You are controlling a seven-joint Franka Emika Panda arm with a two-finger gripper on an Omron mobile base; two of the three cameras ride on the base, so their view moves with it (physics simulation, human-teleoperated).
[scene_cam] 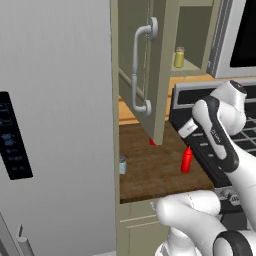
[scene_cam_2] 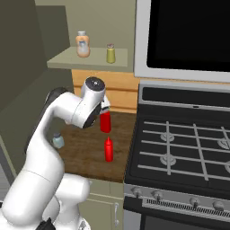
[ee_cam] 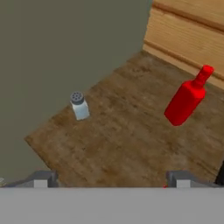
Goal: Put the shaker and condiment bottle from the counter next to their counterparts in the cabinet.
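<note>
The hand (ee_cam: 111, 178), fingers spread wide and holding nothing, hangs above the worktop (ee_cam: 127, 144), with the shaker (ee_cam: 79, 105) standing ahead to its left and a red condiment bottle (ee_cam: 187, 98) ahead right.

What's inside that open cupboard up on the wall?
On the cabinet shelf stand a small yellow-green jar and a bigger peach-orange bottle with a pale label. The open door and the cabinet's side wall hide the rest of the inside.
</note>
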